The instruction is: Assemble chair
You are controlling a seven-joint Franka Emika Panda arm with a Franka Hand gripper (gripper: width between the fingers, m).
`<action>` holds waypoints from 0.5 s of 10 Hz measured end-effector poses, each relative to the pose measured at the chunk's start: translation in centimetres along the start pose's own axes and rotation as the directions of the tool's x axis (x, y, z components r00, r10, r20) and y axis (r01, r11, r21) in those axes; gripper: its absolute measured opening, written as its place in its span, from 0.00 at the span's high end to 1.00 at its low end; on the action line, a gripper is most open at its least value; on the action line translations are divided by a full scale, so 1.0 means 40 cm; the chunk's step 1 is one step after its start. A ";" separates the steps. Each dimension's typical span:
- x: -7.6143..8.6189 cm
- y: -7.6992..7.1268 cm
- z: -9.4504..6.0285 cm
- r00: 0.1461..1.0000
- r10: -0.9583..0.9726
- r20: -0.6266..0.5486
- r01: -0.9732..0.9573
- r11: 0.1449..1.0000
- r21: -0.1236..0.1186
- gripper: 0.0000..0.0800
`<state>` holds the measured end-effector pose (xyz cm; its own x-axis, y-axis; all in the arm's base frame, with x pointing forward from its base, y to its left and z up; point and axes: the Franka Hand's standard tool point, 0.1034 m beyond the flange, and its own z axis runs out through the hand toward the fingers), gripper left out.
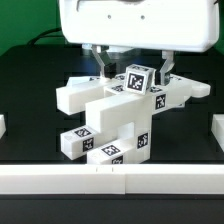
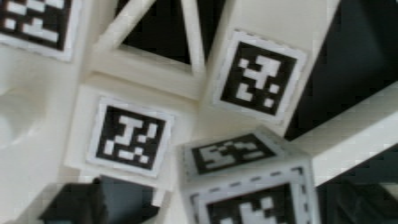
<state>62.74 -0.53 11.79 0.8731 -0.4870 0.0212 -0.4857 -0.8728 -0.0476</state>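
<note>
Hovering low over the chair parts [image 1: 110,115] with the gripper [image 1: 135,68] released, jaws spreading wide and clasping nothing. Straddling a tagged block [image 1: 138,78] that is sitting topmost in the cluster, between the fingers [image 1: 102,62] and standing clear of the one on the exterior view's left. Resting directly beneath the gripper on the black desk [image 1: 30,130]: blocky white bars leaning against one another, tags facing outward. Filling the wrist view just below the gripper: a cross-braced plate [image 2: 151,62] with dark openings, and tagged faces [image 2: 128,135] crowding close. Lying nearer the camera than the gripper, a white rail [image 1: 110,180].
</note>
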 end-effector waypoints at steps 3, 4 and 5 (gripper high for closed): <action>-0.002 0.001 0.003 0.998 -0.058 -0.003 0.058 0.998 -0.001 0.33; -0.001 0.001 0.003 0.998 -0.058 -0.003 0.058 0.998 -0.001 0.50; -0.001 0.001 0.003 0.998 -0.058 -0.003 0.058 0.998 -0.001 0.50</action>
<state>62.68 -0.52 11.66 0.8998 -0.4354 0.0272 -0.4340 -0.8998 -0.0453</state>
